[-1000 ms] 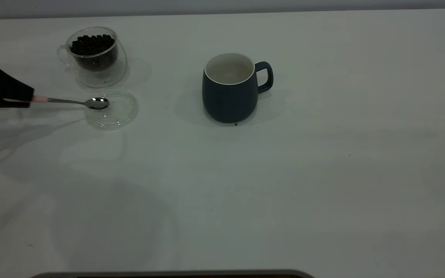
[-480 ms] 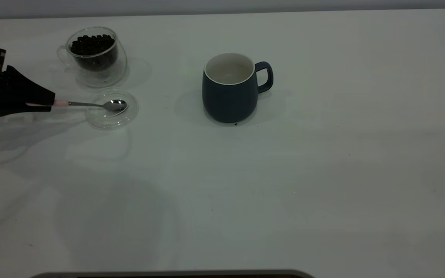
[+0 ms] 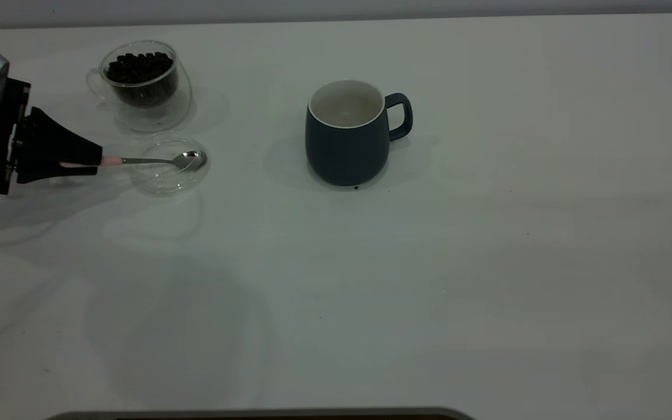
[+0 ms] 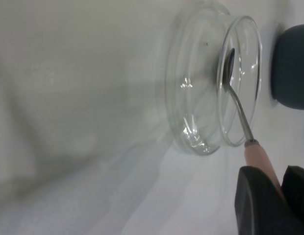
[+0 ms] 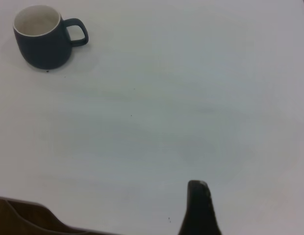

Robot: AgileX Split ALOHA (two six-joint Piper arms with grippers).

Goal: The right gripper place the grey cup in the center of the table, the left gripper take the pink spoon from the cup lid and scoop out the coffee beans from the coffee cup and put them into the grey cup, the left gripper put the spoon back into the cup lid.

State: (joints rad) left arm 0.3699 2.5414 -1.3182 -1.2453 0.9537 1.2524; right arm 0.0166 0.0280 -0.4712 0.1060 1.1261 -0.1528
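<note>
Near the table's [image 3: 487, 291] left edge, matte black left gripper [image 3: 98, 161], clamped on pink-handled silver spoon [image 3: 155, 160], has advanced over round clear lid [image 3: 168, 181]; return imminent.

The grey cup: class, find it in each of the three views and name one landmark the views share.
Exterior view: grey cup near the middle of the table.
Left wrist view: only its dark side at the frame edge, beyond the cup lid.
Right wrist view: whole cup, far off.
Shared landmark: the white table.
</note>
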